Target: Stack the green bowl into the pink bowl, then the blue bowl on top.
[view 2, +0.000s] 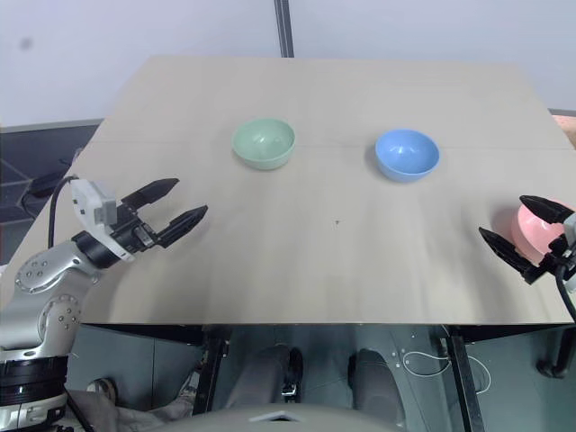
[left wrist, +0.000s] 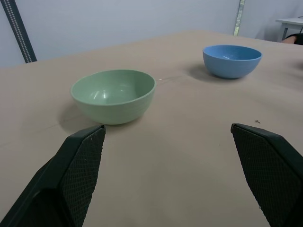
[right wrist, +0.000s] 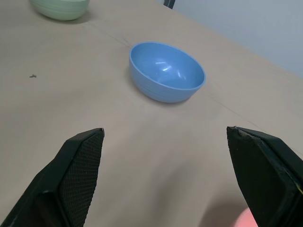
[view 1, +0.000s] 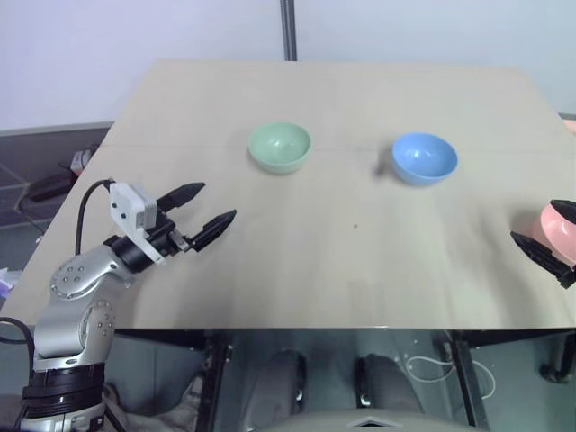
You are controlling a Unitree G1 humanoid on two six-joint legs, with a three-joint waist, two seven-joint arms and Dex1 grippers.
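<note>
Three bowls on the table (view 1: 360, 270), all separate, nothing stacked. Green bowl (view 1: 280, 147) sits far-centre, upright, empty; blue bowl (view 1: 425, 158) to its right, well apart from it. Pink bowl (view 2: 538, 230) is way over at the right edge. Left gripper (view 1: 200, 216) hovers over the near-left part of the table, jaws wide apart, nothing between them, pointing fwd and to the right; the green bowl lies ahead of it and apart, off to one side of the gap in the left wrist view, nearer one finger (left wrist: 80, 165) than the other. Right gripper (view 2: 520, 231) is at the right edge, jaws also spread wide, empty, and the pink bowl sits right between/behind the two fingers in the head views – can't tell if it's touching either finger. From the right wrist cam the blue bowl (right wrist: 167, 71) is straight ahead of the open gap, well clear of the tips.
</note>
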